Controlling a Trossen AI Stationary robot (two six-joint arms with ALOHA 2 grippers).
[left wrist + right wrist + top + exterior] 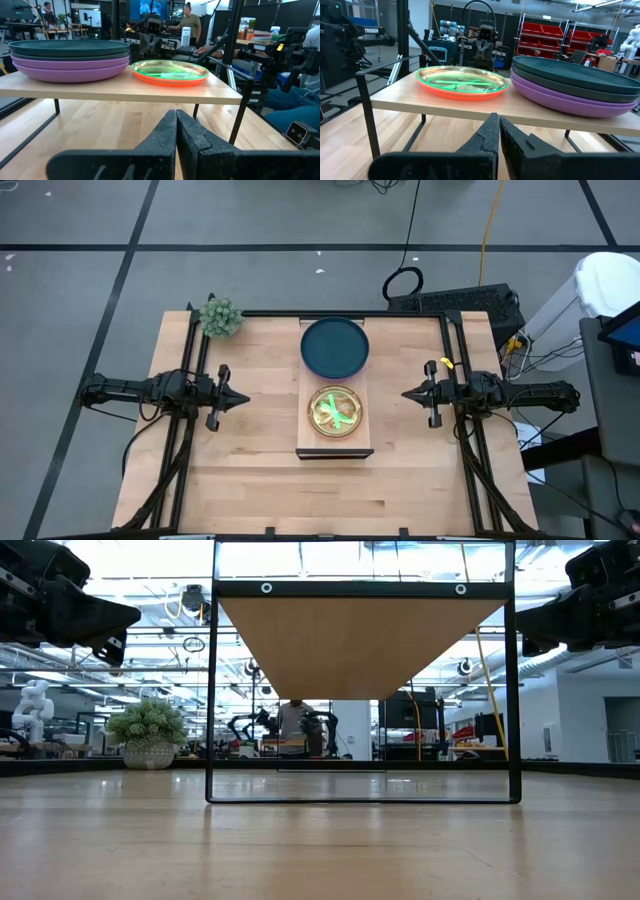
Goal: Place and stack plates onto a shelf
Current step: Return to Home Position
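On the raised light-wood shelf (335, 450) in the table's middle rest two stacks of plates. The far stack (335, 346) has dark teal plates on purple ones (70, 70). The near stack (336, 412) is smaller, neon green plates on orange-red ones (170, 74). My left gripper (243, 398) stands shut at the table's left side, pointing level at the shelf. My right gripper (408, 394) stands shut at the right side, also pointing level at the shelf. Both are well apart from the shelf and the plates.
A small green plant (221, 316) in a pot stands at the table's far left corner. The shelf stands on thin black legs (212, 690). Bare tabletop (260, 480) lies to the left, right and near side of the shelf. People show in the room beyond.
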